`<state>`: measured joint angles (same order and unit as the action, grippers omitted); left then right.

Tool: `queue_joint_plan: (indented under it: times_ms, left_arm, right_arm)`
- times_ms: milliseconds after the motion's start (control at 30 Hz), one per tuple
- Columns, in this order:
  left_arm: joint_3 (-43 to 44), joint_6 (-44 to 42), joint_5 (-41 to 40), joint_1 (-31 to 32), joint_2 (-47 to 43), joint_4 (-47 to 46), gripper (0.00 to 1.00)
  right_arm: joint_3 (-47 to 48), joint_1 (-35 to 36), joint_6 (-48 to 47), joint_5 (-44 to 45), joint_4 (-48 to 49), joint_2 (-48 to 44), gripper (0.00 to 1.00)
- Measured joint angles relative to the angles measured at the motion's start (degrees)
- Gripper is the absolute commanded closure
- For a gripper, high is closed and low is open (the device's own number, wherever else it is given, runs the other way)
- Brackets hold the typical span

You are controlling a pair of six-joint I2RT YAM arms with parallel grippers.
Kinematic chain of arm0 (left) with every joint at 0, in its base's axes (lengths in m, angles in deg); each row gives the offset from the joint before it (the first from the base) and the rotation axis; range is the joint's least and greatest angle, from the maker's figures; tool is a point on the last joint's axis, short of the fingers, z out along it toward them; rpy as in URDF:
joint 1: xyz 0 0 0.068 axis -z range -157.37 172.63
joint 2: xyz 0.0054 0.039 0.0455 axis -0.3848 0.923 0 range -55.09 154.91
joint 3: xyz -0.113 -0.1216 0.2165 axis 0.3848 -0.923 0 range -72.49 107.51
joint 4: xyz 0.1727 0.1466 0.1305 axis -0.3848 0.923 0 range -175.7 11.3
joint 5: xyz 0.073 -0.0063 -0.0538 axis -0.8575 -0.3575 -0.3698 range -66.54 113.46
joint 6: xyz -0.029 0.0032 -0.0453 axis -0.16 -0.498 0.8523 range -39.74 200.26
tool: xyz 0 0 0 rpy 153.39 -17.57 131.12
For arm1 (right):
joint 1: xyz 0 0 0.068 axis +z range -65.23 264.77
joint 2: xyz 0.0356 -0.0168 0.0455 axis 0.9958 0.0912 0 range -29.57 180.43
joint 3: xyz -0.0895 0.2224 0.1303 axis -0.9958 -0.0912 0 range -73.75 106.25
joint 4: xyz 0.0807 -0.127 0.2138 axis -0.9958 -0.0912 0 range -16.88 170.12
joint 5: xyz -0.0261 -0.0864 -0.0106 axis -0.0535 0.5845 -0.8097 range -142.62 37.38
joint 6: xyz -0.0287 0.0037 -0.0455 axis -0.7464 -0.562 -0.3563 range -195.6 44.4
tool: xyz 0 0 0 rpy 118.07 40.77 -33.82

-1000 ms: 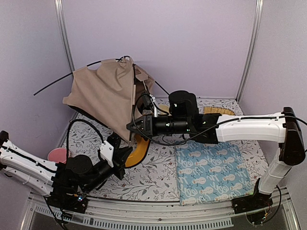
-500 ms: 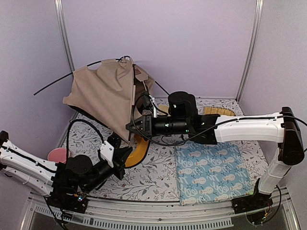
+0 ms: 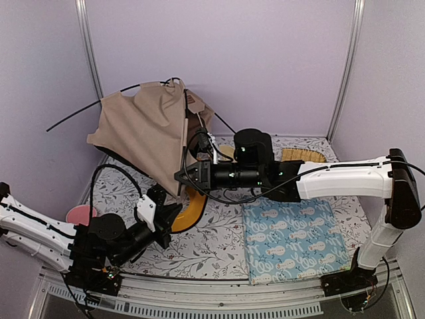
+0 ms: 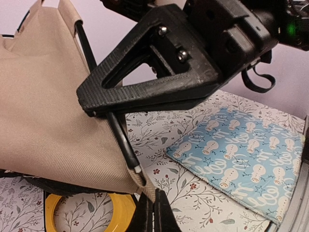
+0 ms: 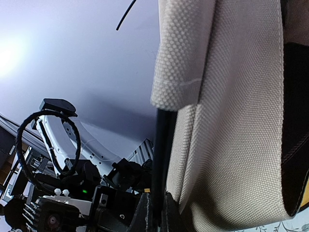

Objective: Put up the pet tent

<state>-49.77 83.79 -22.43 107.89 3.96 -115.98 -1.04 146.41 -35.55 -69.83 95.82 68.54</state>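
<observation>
**A:** From above, where is the tent?

**B:** The pet tent [image 3: 143, 133] stands half raised at the back left of the floral table cover [image 3: 219, 232]. Its tan cloth spreads toward the left wall, and thin dark rods stick out past its top. The right gripper [image 3: 180, 175] reaches in from the right to the tent's near edge. The left gripper [image 3: 176, 212] sits just below it, at the tent's lower corner, over a yellow bowl tray [image 3: 192, 206].

**A:** What else is on the table?

**B:** A light blue snowman mat [image 3: 295, 236] lies flat at the near right, well apart from the tent. A pink round thing [image 3: 81, 214] shows beside the left arm.

**A:** And the left wrist camera?

**B:** The left gripper [image 4: 153, 212] has its fingers pressed together on a tan webbing strap [image 4: 147, 186] at the tent's bottom corner. Just above, the right gripper [image 4: 96, 104] is pinched tight on a black pole [image 4: 120, 142], which ends in a pale tip beside that strap. Tan cloth fills the left side. The bowl tray [image 4: 113, 208] lies below it, and the mat [image 4: 241, 154] is off to the right.

**A:** The right wrist view?

**B:** The right gripper [image 5: 155, 212] is clamped on the black pole [image 5: 161, 154], which runs up along the hemmed edge of the tent cloth [image 5: 227, 121]. The black lining [image 5: 294, 121] shows at the far right. The left arm [image 5: 58, 193] is in view at the lower left, its white links and black cable loop clear to see.
</observation>
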Motion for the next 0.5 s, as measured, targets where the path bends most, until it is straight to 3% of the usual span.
queue_joint_plan:
  times_ms: [500]
  left_arm:
    - [0.0,1.46,4.79,-3.5,-1.27,1.44,1.0]
  right_arm:
    - [-0.48,0.28,-0.39,1.99,0.24,0.0,1.0]
